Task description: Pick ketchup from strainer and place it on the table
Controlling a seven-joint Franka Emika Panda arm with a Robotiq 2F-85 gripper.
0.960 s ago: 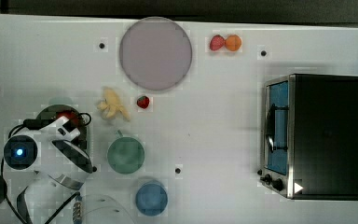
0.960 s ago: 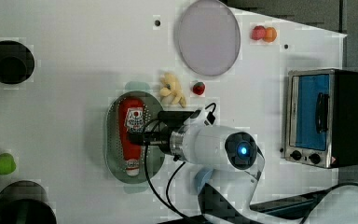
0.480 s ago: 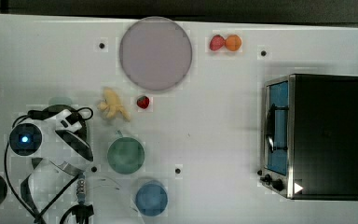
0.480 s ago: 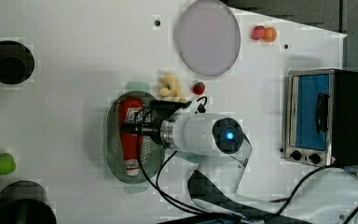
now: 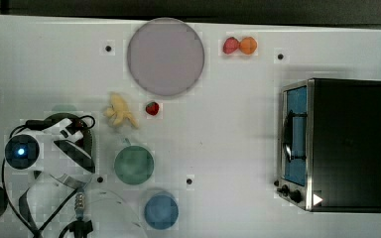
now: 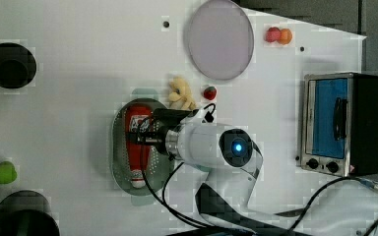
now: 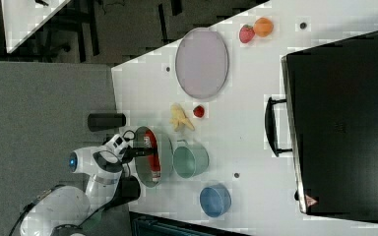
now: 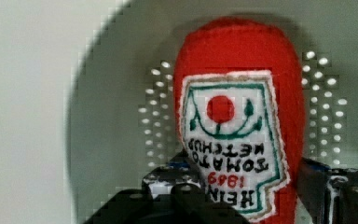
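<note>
In the left view we see the ketchup (image 6: 139, 142) lying lengthwise in the strainer (image 6: 119, 147) on the table (image 6: 78, 73), cap toward the left view's bottom. The claw (image 6: 145, 135) reaches in from the left view's right, over the bottle's middle. In the wrist view one finger (image 8: 165, 179) stands on each side of the ketchup (image 8: 242, 121). We cannot tell whether they press it yet.

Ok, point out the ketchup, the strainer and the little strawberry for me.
ketchup (image 6: 138, 116), left view, on its red body above the label.
strainer (image 6: 120, 152), left view, on its perforated floor beside the bottle.
strawberry (image 5: 152, 108), top view, on the middle of the fruit.
</note>
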